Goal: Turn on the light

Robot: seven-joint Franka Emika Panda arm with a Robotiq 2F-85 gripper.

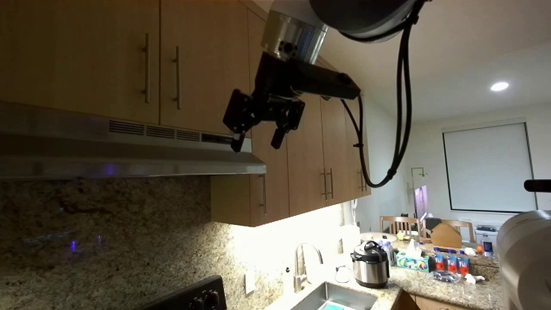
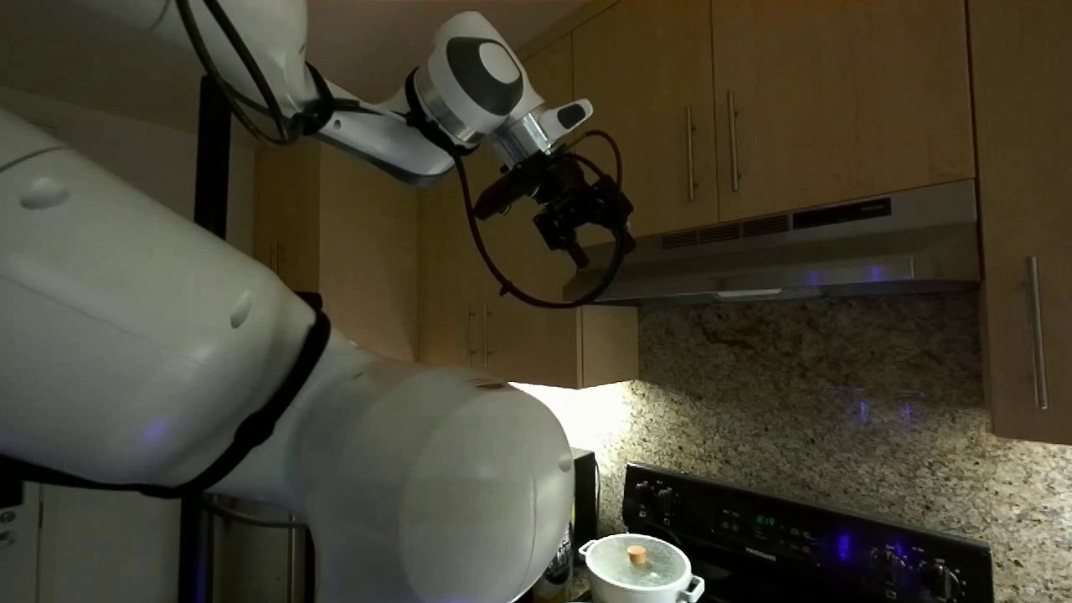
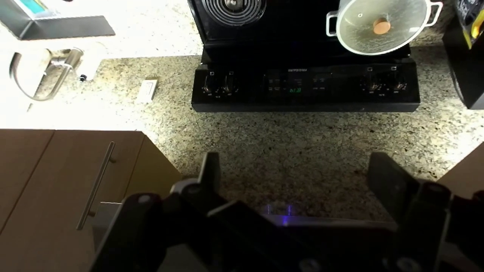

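A steel range hood (image 1: 86, 150) hangs under the upper cabinets; it also shows in an exterior view (image 2: 796, 260). Its dark control strip (image 2: 842, 213) is on the front face and is partly behind my gripper in an exterior view (image 1: 213, 138). A pale panel (image 2: 749, 294) sits on the hood's underside, and the backsplash below is dim. My gripper (image 1: 257, 143) is open and empty, pointing down near the hood; it also shows in an exterior view (image 2: 605, 251) and the wrist view (image 3: 295, 162). I cannot tell whether it touches the hood.
Upper cabinets (image 2: 645, 126) with bar handles surround the hood. Below is a black stove (image 3: 302, 90) with a white lidded pot (image 3: 378, 28). A wall plate (image 3: 147, 90) and a faucet (image 3: 56, 75) are beside it. Bright light shines under the side cabinet (image 1: 230, 200).
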